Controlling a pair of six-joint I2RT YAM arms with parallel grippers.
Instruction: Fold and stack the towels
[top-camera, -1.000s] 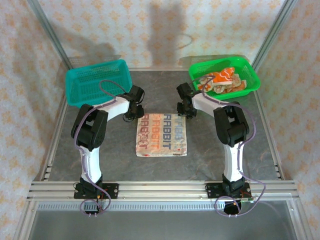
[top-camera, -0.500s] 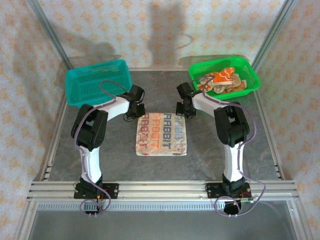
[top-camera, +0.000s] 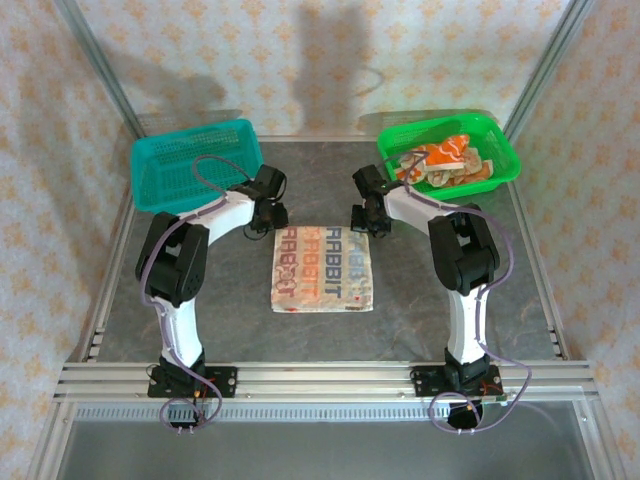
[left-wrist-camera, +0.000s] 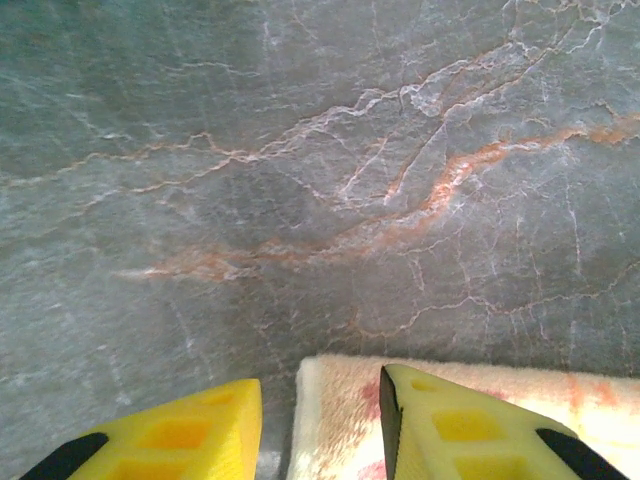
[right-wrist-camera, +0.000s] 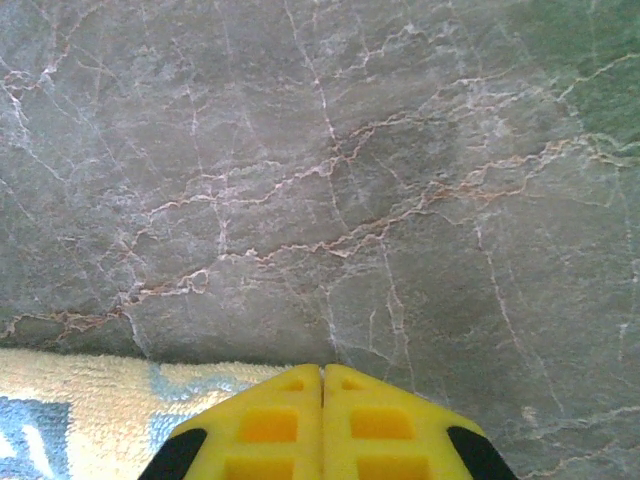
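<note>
Folded towel (top-camera: 323, 268): lies flat in the middle of the table (top-camera: 200, 300) between the two arms; it is cream with blue and orange lettered stripes.
Other towels (top-camera: 445, 162): a crumpled orange and cream heap inside the green basket (top-camera: 505, 165), at the table's far right corner.
Teal basket (top-camera: 190, 160): stands at the far left corner, well apart from the folded towel.
Left gripper (left-wrist-camera: 320, 380): sits low at the folded towel's far left corner; its yellow fingers (left-wrist-camera: 190, 435) are spread, and the towel's edge shows in the gap, not pinched.
Right gripper (right-wrist-camera: 322, 372): sits low at the folded towel's far right corner, its fingers pressed together and pinching no cloth; in the right wrist view the towel lies just to their left.
Table surface: grey marbled stone look with reddish veins.
</note>
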